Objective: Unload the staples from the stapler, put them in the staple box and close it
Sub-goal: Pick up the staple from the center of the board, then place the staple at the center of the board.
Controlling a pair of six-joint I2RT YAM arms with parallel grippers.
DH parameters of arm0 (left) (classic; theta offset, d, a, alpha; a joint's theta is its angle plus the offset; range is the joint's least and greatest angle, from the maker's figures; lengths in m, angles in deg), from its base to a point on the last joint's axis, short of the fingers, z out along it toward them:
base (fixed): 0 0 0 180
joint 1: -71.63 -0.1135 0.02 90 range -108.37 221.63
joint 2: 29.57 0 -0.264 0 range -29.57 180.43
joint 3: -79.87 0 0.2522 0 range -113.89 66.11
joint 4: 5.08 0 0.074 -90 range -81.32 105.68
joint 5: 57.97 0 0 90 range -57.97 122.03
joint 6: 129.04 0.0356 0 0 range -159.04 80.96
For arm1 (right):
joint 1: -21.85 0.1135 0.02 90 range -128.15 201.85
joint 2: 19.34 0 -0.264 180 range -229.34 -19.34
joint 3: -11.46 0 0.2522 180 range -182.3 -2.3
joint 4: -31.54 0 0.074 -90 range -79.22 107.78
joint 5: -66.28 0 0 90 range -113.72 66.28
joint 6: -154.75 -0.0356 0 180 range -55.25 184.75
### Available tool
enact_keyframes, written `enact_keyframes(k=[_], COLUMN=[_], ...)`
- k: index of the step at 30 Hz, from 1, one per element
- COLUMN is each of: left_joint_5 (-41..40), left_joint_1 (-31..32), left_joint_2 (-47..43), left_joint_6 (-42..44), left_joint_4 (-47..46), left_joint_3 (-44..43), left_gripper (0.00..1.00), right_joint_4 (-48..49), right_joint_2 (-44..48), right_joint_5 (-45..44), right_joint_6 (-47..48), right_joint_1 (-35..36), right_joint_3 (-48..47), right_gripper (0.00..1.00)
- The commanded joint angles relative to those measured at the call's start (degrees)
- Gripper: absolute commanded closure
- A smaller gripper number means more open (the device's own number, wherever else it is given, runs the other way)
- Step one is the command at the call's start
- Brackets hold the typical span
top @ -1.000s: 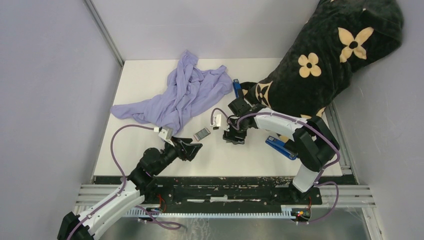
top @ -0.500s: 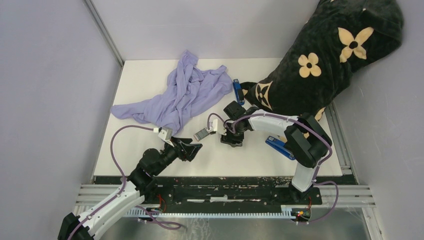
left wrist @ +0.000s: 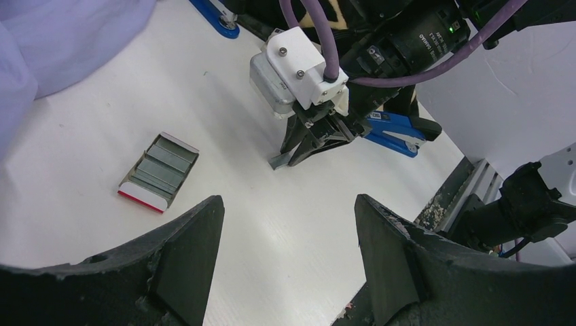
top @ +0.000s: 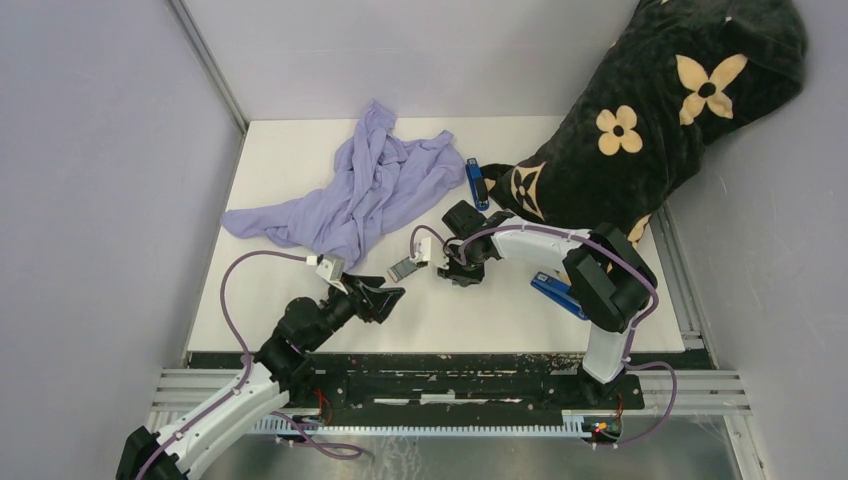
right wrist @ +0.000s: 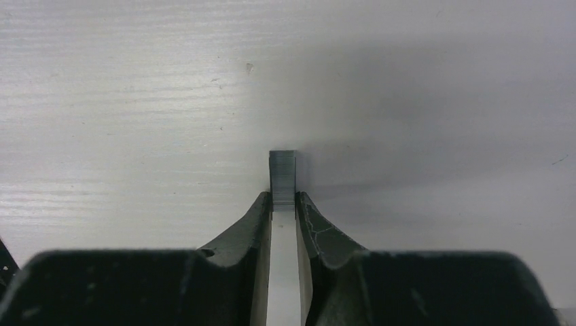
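A short silver-grey strip of staples (right wrist: 282, 173) lies on the white table, its near end pinched between my right gripper's (right wrist: 283, 197) fingertips. In the left wrist view that gripper (left wrist: 289, 159) points down at the table with the strip (left wrist: 277, 162) at its tips. A blue stapler (top: 556, 292) lies just right of the right gripper, and it shows behind the gripper (left wrist: 394, 130) in the left wrist view. My left gripper (top: 393, 294) hovers open and empty near the front, left of the strip.
A small red-and-white box (top: 403, 268) holding more staple strips lies between the grippers. A second blue stapler (top: 476, 181) sits by the black flowered blanket (top: 640, 110) at the back right. A lilac cloth (top: 360, 190) is heaped at the back left.
My right gripper has shifted a little left and its fingers have closed onto the staple strip. The left arm has stayed put.
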Motion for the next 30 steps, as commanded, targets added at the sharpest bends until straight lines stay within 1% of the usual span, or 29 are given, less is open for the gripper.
enact_keyframes(k=[1, 3, 6, 9, 12, 20, 25, 30], left_joint_5=[2.25, 3.15, 4.64, 6.74, 9.14, 13.74, 12.75, 10.25], left_joint_1=[-0.20, -0.24, -0.16, -0.24, -0.20, -0.19, -0.20, -0.24], left_joint_2=[-0.51, -0.61, -0.43, 0.22, 2.10, 11.86, 18.19, 22.98], left_joint_6=[-0.39, -0.28, -0.43, -1.58, -4.06, -7.54, -9.48, -11.58], left_joint_4=[-3.01, -3.75, -5.35, -8.36, -14.21, -27.93, -34.74, -42.71], left_joint_3=[-0.09, 0.12, 0.56, 1.40, 2.52, 2.34, 0.76, -1.45], left_gripper=[0.22, 0.22, 0.18, 0.10, 0.00, 0.01, 0.00, 0.07], right_joint_4=[0.25, 0.34, 0.06, -0.87, -2.41, -6.46, -6.85, -3.17], right_joint_2=[-0.65, -0.36, 0.29, 1.78, 4.02, 10.99, 15.31, 19.50], right_joint_5=[-0.32, 0.00, 0.41, 2.07, 5.55, 20.93, 32.57, 43.15], right_joint_6=[-0.11, -0.06, -0.28, -1.07, -2.60, -8.90, -14.49, -21.21], right_joint_1=[0.23, 0.19, 0.04, -0.82, -2.19, -5.89, -8.53, -10.27], right_joint_3=[-1.96, -1.81, -1.96, -2.39, -2.99, -4.40, -5.19, -4.17], right_gripper=[0.81, 0.83, 0.85, 0.85, 0.85, 0.85, 0.85, 0.85])
